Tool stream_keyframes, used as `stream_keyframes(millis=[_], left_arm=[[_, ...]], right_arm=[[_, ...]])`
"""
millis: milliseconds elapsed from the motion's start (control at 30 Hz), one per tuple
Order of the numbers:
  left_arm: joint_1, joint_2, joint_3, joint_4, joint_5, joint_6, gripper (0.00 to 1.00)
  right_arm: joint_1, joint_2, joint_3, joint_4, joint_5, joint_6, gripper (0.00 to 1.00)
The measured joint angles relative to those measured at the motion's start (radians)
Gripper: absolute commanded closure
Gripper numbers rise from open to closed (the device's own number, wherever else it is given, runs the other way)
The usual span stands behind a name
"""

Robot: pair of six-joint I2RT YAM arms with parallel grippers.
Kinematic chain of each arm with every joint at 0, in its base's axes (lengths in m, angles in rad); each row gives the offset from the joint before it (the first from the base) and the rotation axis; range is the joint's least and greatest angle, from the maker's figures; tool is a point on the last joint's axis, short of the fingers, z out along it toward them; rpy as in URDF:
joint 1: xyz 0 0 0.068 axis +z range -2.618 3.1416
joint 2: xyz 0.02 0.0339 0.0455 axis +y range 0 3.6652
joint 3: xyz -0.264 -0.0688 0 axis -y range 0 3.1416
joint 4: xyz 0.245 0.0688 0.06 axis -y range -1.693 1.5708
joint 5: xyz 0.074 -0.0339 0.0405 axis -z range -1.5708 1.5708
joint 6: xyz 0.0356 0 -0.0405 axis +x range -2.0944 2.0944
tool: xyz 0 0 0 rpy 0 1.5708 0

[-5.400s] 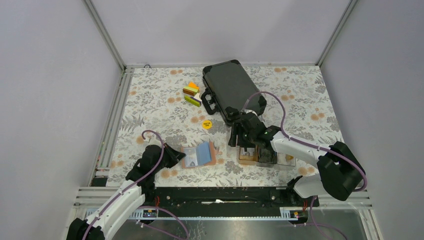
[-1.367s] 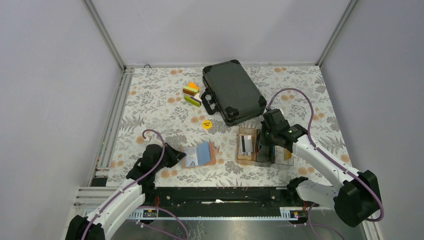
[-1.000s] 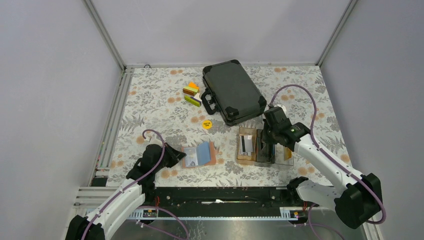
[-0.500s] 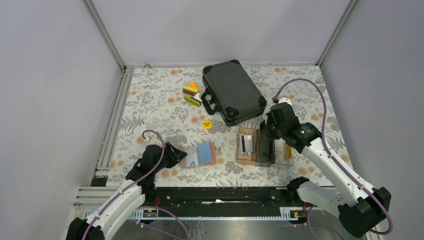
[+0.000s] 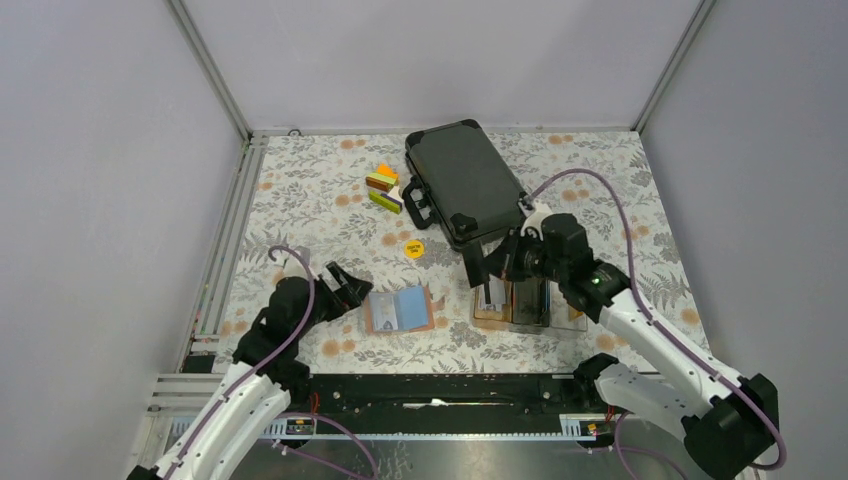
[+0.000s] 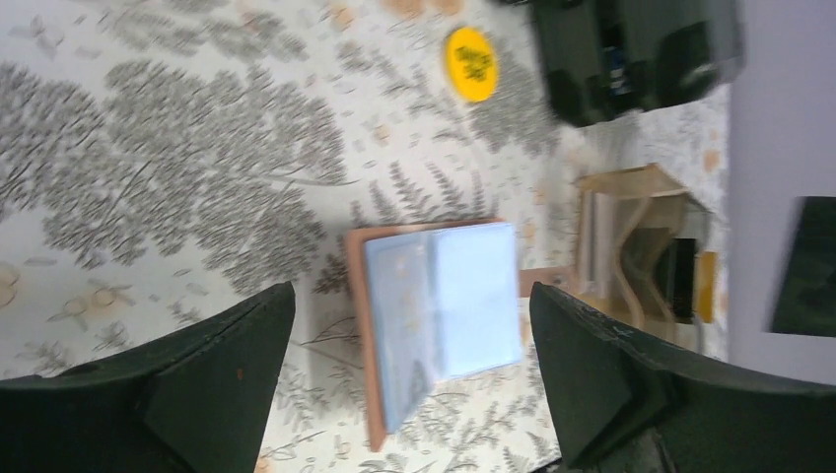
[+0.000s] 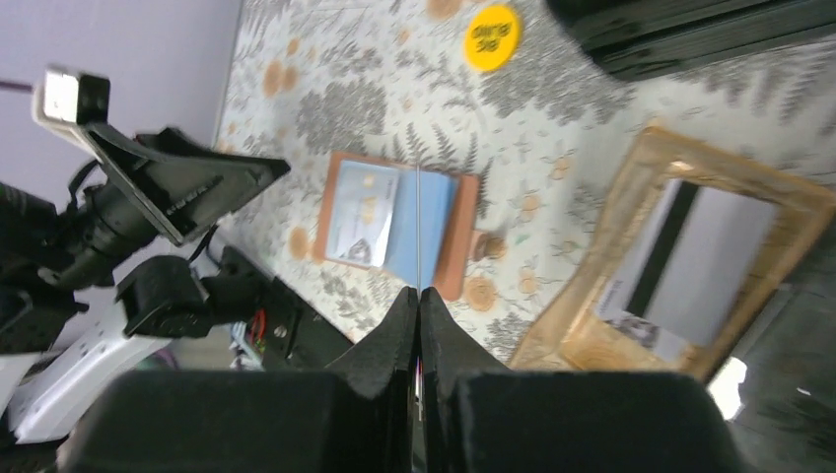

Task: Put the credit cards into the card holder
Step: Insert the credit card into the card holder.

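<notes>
1. Plainly, left gripper stands wide apart, empty, just left of holder.
2. Right gripper, pinched on a card, hangs right of holder, above tray's left end.
3. Holder lies open, spine running near-far; left gripper nearer.
4. Card's thin edge shows only in right wrist view.

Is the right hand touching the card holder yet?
Apart. Top view: bare floral cloth lies between the open card holder and the right hand, shut on a credit card.
</notes>
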Motion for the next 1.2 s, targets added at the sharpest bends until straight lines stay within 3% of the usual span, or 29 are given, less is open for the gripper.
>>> stream_keyframes(millis=[167,367,533,833,1200], left_arm=[[0.000,-0.012,0.061,0.072,0.114,0.011,0.06],[-0.003,0.010,0.050,0.350,0.346,-0.090,0.06],[-0.035,0.045,0.038,0.547,0.430,-0.177,0.09],[-0.180,0.187,0.037,0.759,0.446,-0.242,0.41],[-0.234,0.263,-0.017,0.946,0.418,-0.321,0.96]], right_arm=[[0.095,0.042,-0.069,0.179,-0.049,0.065,1.00],[0.185,0.044,-0.146,0.456,-0.067,0.154,1.00],[0.214,0.068,-0.178,0.645,-0.089,0.226,1.00],[0.248,0.116,-0.202,0.839,-0.116,0.303,1.00],[0.255,0.129,-0.217,0.879,-0.118,0.332,1.00]])
